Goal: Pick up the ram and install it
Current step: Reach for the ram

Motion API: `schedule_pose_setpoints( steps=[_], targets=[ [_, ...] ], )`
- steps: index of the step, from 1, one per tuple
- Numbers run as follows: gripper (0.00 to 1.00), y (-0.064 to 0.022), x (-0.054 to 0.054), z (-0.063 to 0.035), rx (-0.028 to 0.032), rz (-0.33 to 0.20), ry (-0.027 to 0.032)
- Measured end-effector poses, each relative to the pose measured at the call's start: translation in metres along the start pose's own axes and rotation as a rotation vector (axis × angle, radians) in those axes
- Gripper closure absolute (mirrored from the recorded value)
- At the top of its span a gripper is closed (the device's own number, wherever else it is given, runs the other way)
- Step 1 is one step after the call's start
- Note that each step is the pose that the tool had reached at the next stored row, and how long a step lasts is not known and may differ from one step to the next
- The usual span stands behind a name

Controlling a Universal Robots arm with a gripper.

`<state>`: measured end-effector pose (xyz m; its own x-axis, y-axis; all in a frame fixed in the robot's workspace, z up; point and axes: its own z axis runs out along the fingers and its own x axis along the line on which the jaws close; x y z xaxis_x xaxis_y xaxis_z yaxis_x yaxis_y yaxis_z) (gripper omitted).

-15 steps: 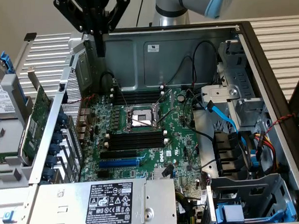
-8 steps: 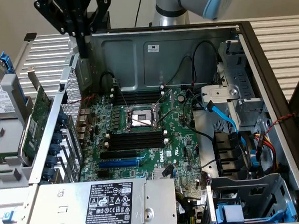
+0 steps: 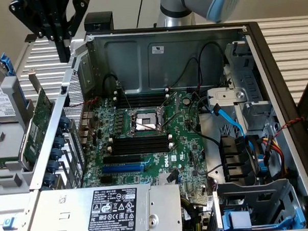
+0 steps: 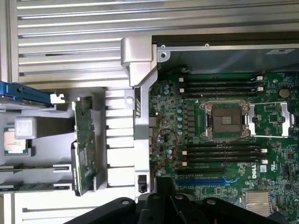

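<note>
Gripper (image 3: 64,49) hangs at the exterior view's upper left, outside the open PC case (image 3: 162,49). Its fingers are pressed together with nothing pinched. The ram (image 3: 1,163) looks to be the thin green strip on the tray at the left edge, below the gripper. It lies well apart from the black memory slots (image 3: 140,145) by the CPU socket (image 3: 143,122).

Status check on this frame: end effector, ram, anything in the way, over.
End effector shut, high outside the computer case, nothing seen in it. Ram not installed: memory slots empty. Expansion card on edge outside the case, nearby.
</note>
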<state>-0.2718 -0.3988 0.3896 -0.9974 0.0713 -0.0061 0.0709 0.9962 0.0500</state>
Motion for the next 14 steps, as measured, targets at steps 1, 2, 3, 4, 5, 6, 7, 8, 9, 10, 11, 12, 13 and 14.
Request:
schedule_pose_setpoints(
  steps=[1,2,3,4,5,6,7,8,9,10,11,12,13,14],
  targets=[
    [0.89,-0.0004,0.005,0.0002,0.0000,0.000,0.0000],
    [0.89,-0.0007,0.009,0.0005,0.0000,0.000,0.0000],
    [0.89,-0.0011,0.014,0.0007,0.0000,0.000,0.0000],
    [0.89,-0.0014,0.018,0.0009,0.0000,0.000,0.0000],
    [0.89,-0.0017,0.023,0.0012,0.0000,0.000,0.0000],
    [0.89,-0.0021,0.027,0.0015,0.0000,0.000,0.0001],
    [0.89,-0.0024,0.032,0.0018,-0.0001,0.000,0.0000],
    [0.89,-0.0027,0.036,0.0020,-0.0001,0.000,0.0000],
    [0.89,-0.0031,0.041,0.0022,0.0000,0.000,0.0000],
    [0.89,-0.0034,0.045,0.0024,0.0000,0.000,0.0000],
    [0.89,-0.0037,0.050,0.0026,-0.0001,0.000,0.0000],
    [0.89,-0.0041,0.055,0.0028,-0.0001,0.000,-0.0001],
    [0.89,-0.0044,0.059,0.0028,0.0000,0.000,0.0000],
    [0.89,-0.0047,0.064,0.0029,0.0000,0.000,0.0000]
  ],
)
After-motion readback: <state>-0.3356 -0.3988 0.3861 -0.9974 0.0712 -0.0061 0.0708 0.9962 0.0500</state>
